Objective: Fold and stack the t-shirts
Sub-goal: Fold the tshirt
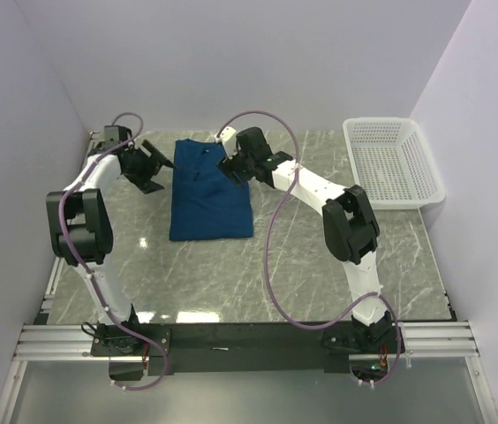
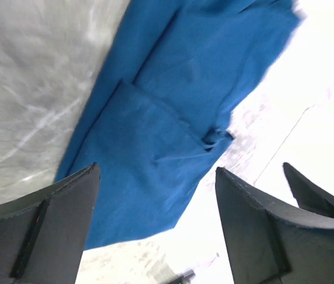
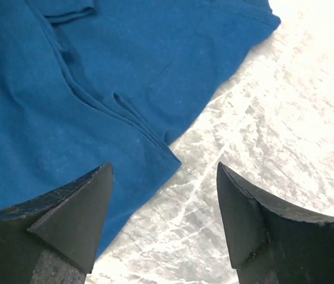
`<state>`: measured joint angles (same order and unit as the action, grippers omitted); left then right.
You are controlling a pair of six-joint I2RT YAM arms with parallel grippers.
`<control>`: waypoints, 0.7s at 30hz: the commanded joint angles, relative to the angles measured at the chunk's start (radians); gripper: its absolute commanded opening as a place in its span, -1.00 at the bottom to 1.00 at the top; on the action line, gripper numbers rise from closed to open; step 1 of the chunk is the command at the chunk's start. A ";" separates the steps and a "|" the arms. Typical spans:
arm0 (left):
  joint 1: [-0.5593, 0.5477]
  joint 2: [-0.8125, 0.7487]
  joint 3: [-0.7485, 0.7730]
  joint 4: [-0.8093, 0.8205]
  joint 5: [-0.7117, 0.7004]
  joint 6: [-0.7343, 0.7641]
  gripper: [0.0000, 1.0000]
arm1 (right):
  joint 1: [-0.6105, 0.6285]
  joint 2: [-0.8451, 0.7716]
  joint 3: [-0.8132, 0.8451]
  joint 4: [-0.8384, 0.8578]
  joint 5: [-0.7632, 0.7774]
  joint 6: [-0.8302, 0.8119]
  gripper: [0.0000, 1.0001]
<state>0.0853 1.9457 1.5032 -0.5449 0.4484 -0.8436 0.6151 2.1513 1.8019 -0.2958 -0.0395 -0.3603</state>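
1. The t-shirt (image 1: pixel 209 199) lies folded on the tabletop (image 1: pixel 320 265), between both arms.
2. The left gripper (image 2: pixel 156 168) is spread wide beside its left edge, empty.
3. The right gripper (image 3: pixel 164 165) is spread wide over its right edge, empty.

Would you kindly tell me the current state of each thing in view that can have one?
t-shirt: folded into a long rectangle, lying flat on the table, not gripped.
left tool: open, holding nothing, at the t-shirt's left side.
right tool: open, holding nothing, over the t-shirt's right edge.
basket: upright, nothing visible inside.
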 commanded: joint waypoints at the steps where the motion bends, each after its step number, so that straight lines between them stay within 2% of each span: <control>1: 0.025 -0.189 -0.001 0.092 -0.053 0.055 0.68 | -0.017 -0.085 -0.013 0.060 -0.038 0.047 0.55; 4: 0.028 -0.296 -0.118 0.069 -0.041 0.071 0.58 | -0.035 -0.177 -0.116 -0.020 -0.230 -0.113 0.57; 5: 0.027 -0.324 -0.209 0.059 -0.024 0.069 0.49 | -0.043 -0.224 -0.146 -0.061 -0.445 -0.266 0.56; 7: 0.025 -0.407 -0.321 0.072 0.041 0.061 0.44 | -0.048 -0.270 -0.229 -0.239 -0.613 -0.452 0.53; 8: 0.021 -0.434 -0.436 0.098 0.070 0.054 0.44 | -0.045 -0.312 -0.264 -0.294 -0.714 -0.656 0.52; 9: 0.018 -0.479 -0.486 0.103 0.088 0.058 0.45 | -0.037 -0.330 -0.335 -0.389 -0.733 -0.743 0.52; 12: -0.005 -0.539 -0.644 0.106 0.105 0.078 0.50 | 0.029 -0.390 -0.492 -0.271 -0.611 -0.766 0.52; 14: -0.010 -0.553 -0.711 0.085 0.075 0.093 0.53 | 0.079 -0.404 -0.564 -0.148 -0.524 -0.706 0.51; 18: -0.012 -0.565 -0.776 0.066 -0.019 0.078 0.57 | 0.136 -0.364 -0.595 -0.016 -0.309 -0.615 0.50; 21: -0.010 -0.539 -0.776 0.108 -0.030 0.048 0.58 | 0.156 -0.321 -0.576 0.027 -0.234 -0.574 0.49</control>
<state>0.0727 1.4166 0.7116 -0.5045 0.4530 -0.7822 0.7712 1.8111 1.2037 -0.4026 -0.4145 -0.9756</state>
